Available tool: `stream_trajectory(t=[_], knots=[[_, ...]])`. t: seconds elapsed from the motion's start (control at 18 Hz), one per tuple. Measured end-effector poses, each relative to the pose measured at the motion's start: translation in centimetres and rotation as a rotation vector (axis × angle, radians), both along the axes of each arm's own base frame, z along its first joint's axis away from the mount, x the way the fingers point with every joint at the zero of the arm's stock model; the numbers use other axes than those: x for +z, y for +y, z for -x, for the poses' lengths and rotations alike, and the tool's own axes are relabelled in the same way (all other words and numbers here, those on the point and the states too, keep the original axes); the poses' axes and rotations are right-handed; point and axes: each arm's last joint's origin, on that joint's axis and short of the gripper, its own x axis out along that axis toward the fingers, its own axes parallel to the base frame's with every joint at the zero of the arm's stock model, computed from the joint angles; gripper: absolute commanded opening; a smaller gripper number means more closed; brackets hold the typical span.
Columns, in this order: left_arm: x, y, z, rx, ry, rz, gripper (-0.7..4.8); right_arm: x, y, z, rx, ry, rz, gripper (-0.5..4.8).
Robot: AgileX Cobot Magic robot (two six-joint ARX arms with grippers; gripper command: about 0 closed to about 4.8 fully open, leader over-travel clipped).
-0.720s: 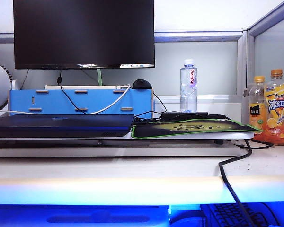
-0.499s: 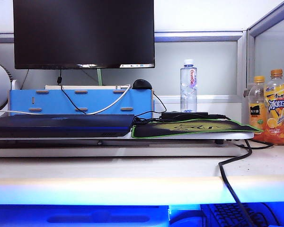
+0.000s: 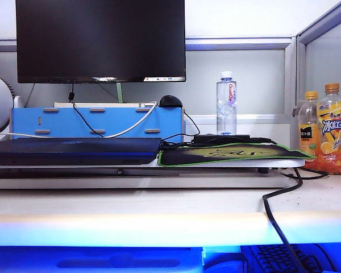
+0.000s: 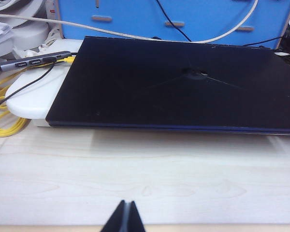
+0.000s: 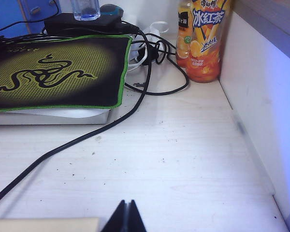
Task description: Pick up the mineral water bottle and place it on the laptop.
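Observation:
The mineral water bottle (image 3: 226, 103), clear with a white cap, stands upright on a black adapter behind the mouse pad; only its base (image 5: 85, 9) shows in the right wrist view. The laptop (image 3: 74, 151) lies shut and flat at the left, its glossy dark lid (image 4: 179, 87) across the upper middle and right of the left wrist view. My left gripper (image 4: 126, 205) is shut and empty over the pale desk, well short of the laptop's front edge. My right gripper (image 5: 126, 204) is shut and empty too, over bare desk in front of the mouse pad, far from the bottle. Neither arm appears in the exterior view.
A green-edged black mouse pad (image 3: 233, 153) lies right of the laptop. Two orange-capped juice bottles (image 3: 325, 129) stand by the right partition wall (image 5: 266, 72). A black cable (image 5: 87, 135) trails across the desk. A big monitor (image 3: 100, 40) and blue box (image 3: 96, 122) stand behind.

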Motion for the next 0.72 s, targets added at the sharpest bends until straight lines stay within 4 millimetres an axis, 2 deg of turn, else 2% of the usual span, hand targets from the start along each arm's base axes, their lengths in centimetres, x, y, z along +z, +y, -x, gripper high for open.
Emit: stream_trajectory(t=[0.22, 0.33, 0.55, 0.72], knots=[[0.0, 0.0, 0.0, 0.000, 0.000, 0.000, -0.02, 0.2, 0.0, 0.0, -0.005, -0.017, -0.031, 0.04], [0.0, 0.0, 0.0, 0.000, 0.000, 0.000, -0.02, 1.4, 0.0, 0.1, -0.011, -0.071, -0.090, 0.14], [0.0, 0.0, 0.0, 0.000, 0.000, 0.000, -0.02, 8.2, -0.1, 1.4, -0.004, -0.248, -0.113, 0.15], [0.0, 0.0, 0.0, 0.000, 0.000, 0.000, -0.02, 12.1, 0.0, 0.5, -0.006, -0.181, -0.110, 0.35]])
